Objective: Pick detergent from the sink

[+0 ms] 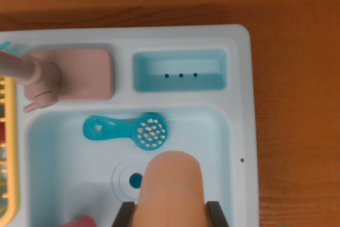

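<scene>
detergent bottle (172, 187), peach-coloured with a rounded top, hangs at the bottom middle of the wrist view, above the basin of the toy sink (241, 104); we see it rising between the two dark fingers (218, 215) of the pincer (172, 215), one finger on each flank, both pressed against the bottle's sides, so we record the pincer as closed upon the bottle. drain (134, 179), a round recess with a dark teal centre, lies just to the wrist view's left of the bottle, partly covered by it. scrub brush (127, 131), teal with a white-dotted round head and a star cut in its handle, lies flat along the far edge of the basin, its head near the bottle's top in the view; they do not touch. tap (37, 78), dusty pink, sits on a pink base at the sink's upper left. soap tray (180, 70), a small teal recess with three dark holes, sits at the sink's upper right. yellow rack (8, 152) runs along the left edge. pink object (79, 221) shows at the bottom left, too cropped for us to identify. worktop (297, 104), brown wood, carries the sink.
</scene>
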Available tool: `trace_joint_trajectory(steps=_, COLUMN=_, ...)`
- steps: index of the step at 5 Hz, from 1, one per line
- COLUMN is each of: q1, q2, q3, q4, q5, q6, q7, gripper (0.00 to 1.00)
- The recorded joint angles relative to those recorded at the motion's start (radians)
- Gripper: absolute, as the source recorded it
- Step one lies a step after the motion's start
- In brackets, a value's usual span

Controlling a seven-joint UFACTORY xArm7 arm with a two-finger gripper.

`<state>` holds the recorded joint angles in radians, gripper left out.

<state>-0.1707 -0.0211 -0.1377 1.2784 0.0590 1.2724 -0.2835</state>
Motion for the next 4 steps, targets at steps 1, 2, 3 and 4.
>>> trace_joint_trajectory(steps=1, q1=0.0003, q2=-0.011, q3=0.000, q4=0.029, q5=-0.0035, q6=0.040, q7=0.004, gripper=1.00)
trace_joint_trajectory(steps=2, q1=0.0003, q2=-0.011, q3=0.000, q4=0.029, q5=-0.0035, q6=0.040, q7=0.004, gripper=1.00)
trace_joint_trajectory(steps=3, q1=0.0006, q2=-0.022, q3=-0.001, q4=0.057, q5=-0.0067, q6=0.078, q7=0.008, gripper=1.00)
trace_joint_trajectory(steps=4, q1=0.0006, q2=-0.022, q3=-0.001, q4=0.057, q5=-0.0067, q6=0.078, q7=0.008, gripper=1.00)
